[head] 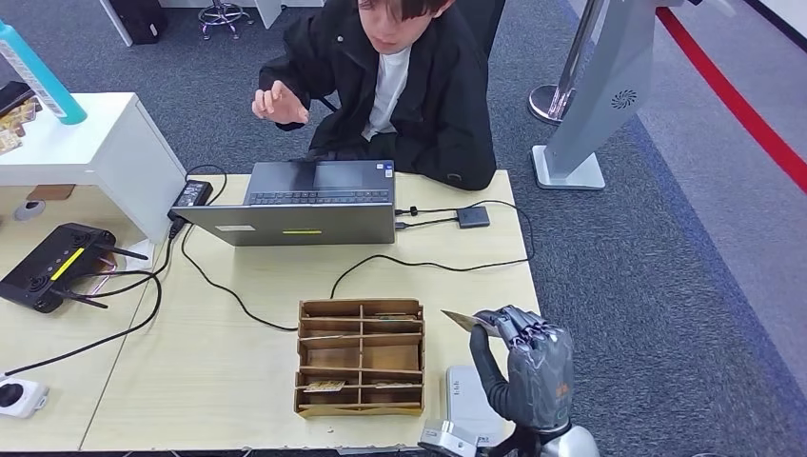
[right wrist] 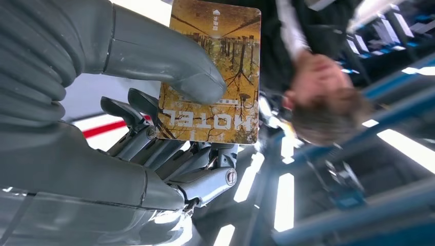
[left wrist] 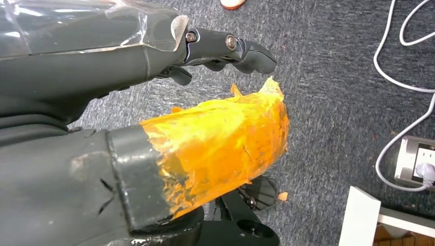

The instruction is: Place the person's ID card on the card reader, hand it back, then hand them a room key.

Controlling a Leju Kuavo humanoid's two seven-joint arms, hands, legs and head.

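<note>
- Fingers (right wrist: 154, 138) of my right hand (head: 528, 357) are curled behind the room key (right wrist: 215, 66), dark and jointed with bare metal screws, while the thick smooth grey thumb (right wrist: 169, 61) presses onto its printed face, so the card is pinched between thumb and fingers.
- From the right wrist camera I read the key as a flat, round-cornered rectangle, glossy, printed with an autumn-gold tree picture and the word HOTEL; most of the card stands clear of the fingertips.
- From the head camera the same key juts from the fingertips as a thin pale sliver, held above the near right corner of the table (head: 238, 362), just to the right of the wooden organiser (head: 361, 357).
- That organiser is a brown slatted box split into small compartments; a card (head: 324, 387) lies in the front left one.
- A flat grey device (head: 468, 400) sits on the table right beside my right wrist; I cannot tell what it is.
- My table is pale wood-grain laminate, crossed by black cables (head: 428, 265), with a grey laptop (head: 305, 202) at the far edge.
- Behind the laptop sits a person (head: 400, 86) in a black jacket over a white shirt, one hand (head: 276, 103) raised.
- My left hand (left wrist: 154, 128) hangs over dark grey carpet (left wrist: 333, 102); its thumb wears torn, crinkled orange tape, its fingers are apart and hold nothing.
</note>
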